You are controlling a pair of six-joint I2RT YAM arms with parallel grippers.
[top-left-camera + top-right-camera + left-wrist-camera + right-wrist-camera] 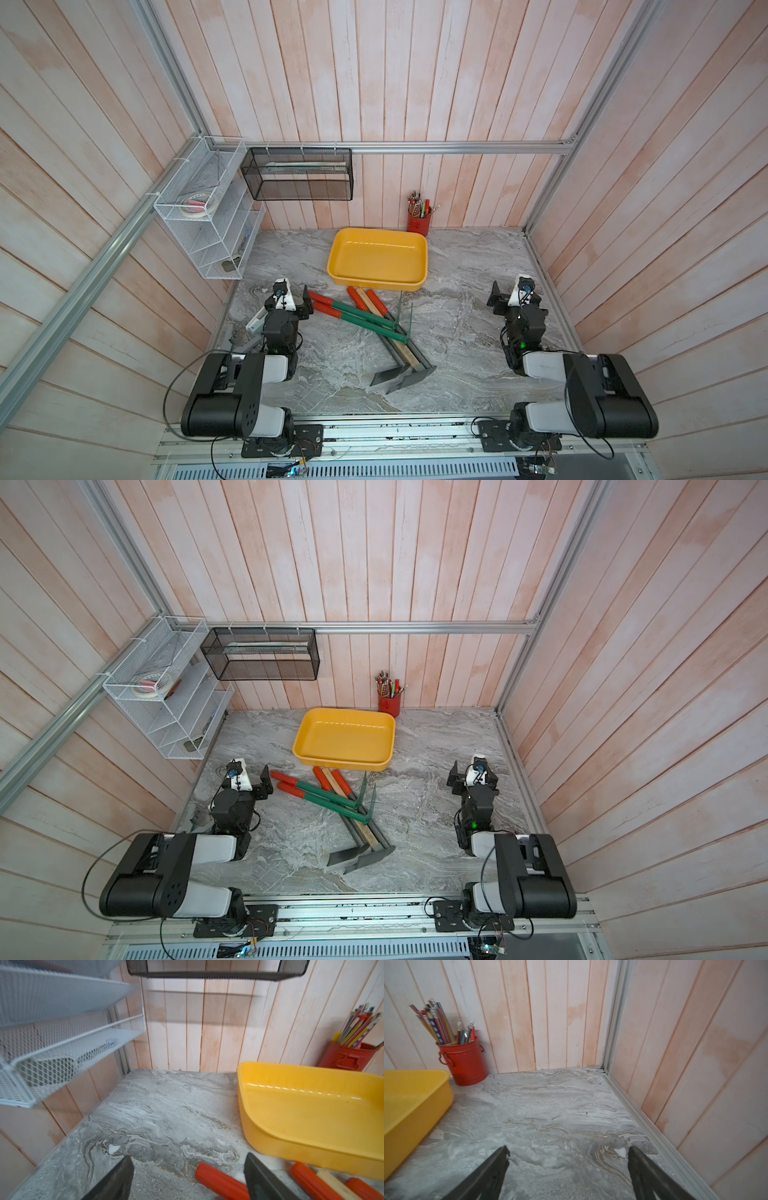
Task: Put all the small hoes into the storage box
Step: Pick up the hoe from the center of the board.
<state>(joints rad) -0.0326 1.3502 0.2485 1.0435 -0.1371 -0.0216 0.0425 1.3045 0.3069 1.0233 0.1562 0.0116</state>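
Small hoe lies in the tool pile near the empty storage box in both top views; you have not picked it yet. Left wrist: left gripper spread, empty, just beside an orange handle. Right wrist: right gripper spread, empty too.

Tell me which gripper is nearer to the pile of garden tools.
Left. The left gripper sits just beside the orange handle ends of the pile of garden tools; the right gripper stands apart across bare table.
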